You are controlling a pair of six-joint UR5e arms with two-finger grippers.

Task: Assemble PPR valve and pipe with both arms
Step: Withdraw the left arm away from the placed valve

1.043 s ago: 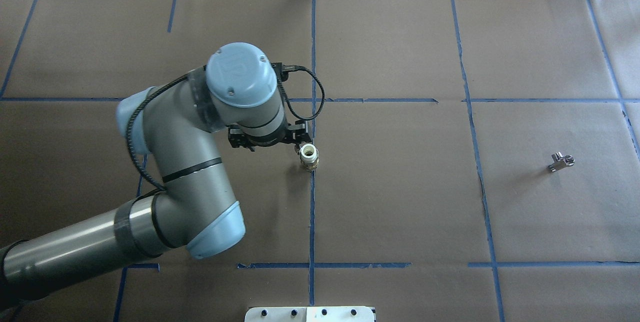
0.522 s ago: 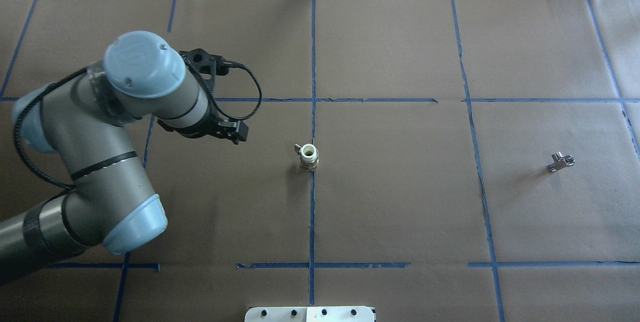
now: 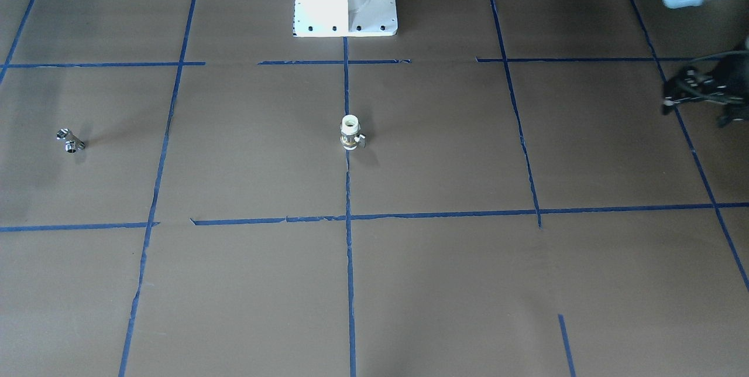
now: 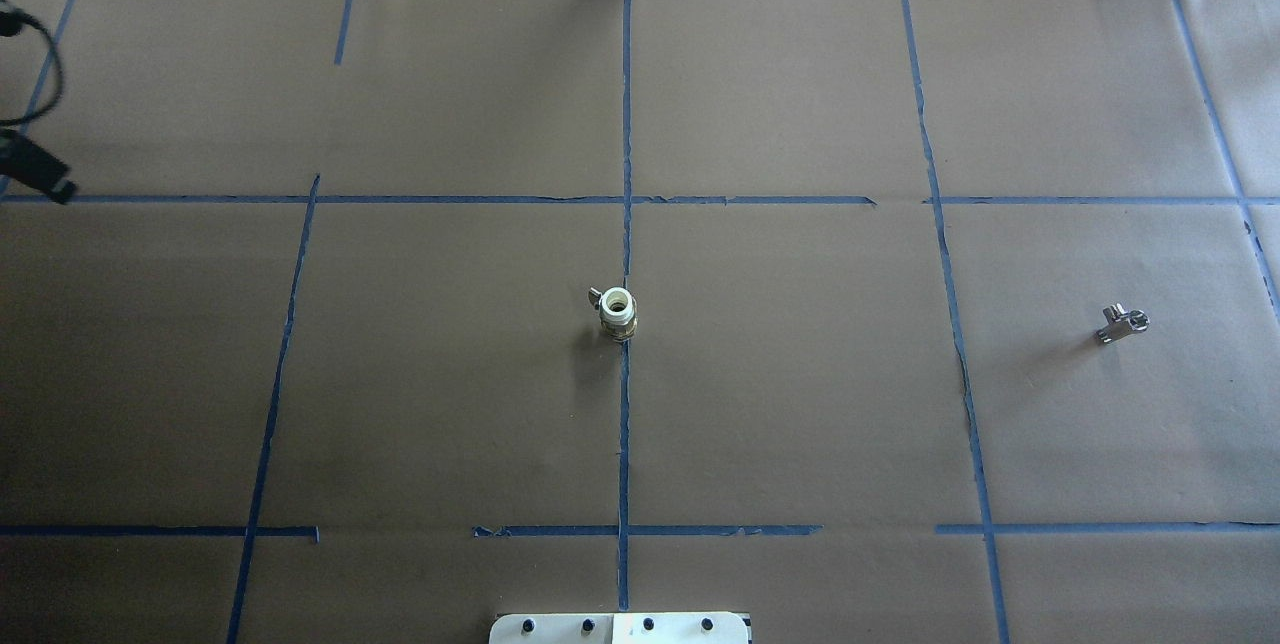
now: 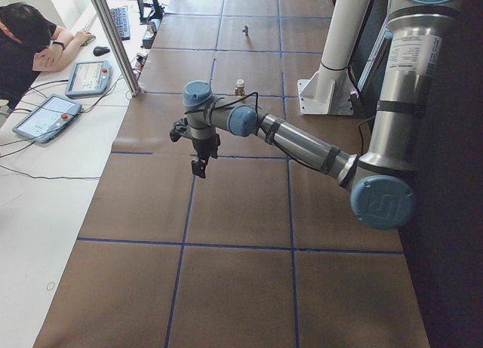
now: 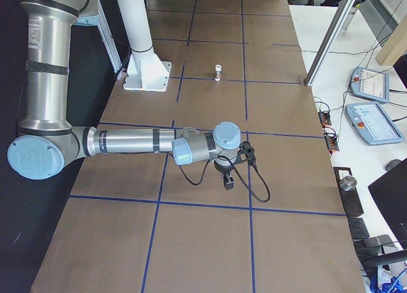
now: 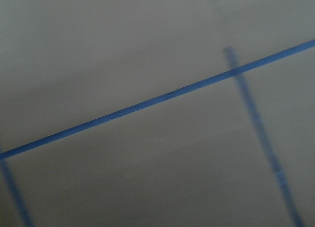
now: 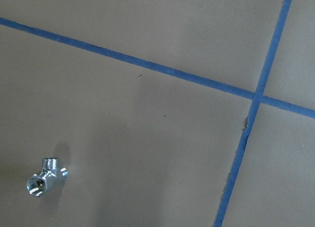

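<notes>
The PPR valve (image 4: pixel 618 311) stands upright on the brown paper at the table's middle, white end up, apart from both grippers; it also shows in the front view (image 3: pixel 351 133). The chrome pipe (image 4: pixel 1123 323) lies far to its right, and shows in the front view (image 3: pixel 70 141) and the right wrist view (image 8: pixel 45 177). My left gripper (image 3: pixel 696 110) is empty at the table's far left, fingers apart; only its edge (image 4: pixel 30 169) shows overhead. My right gripper (image 6: pixel 227 178) hangs above the table near the pipe; I cannot tell whether it is open or shut.
The white robot base plate (image 4: pixel 620 627) sits at the near middle edge. Blue tape lines (image 4: pixel 626 124) grid the paper. A metal post (image 5: pixel 113 38), teach pendants (image 5: pixel 44 115) and an operator (image 5: pixel 23 38) are beyond the far edge.
My left arm has drawn away from the valve to the left, almost out of the overhead view. The valve stays standing where it was let go. The pipe has not moved.
</notes>
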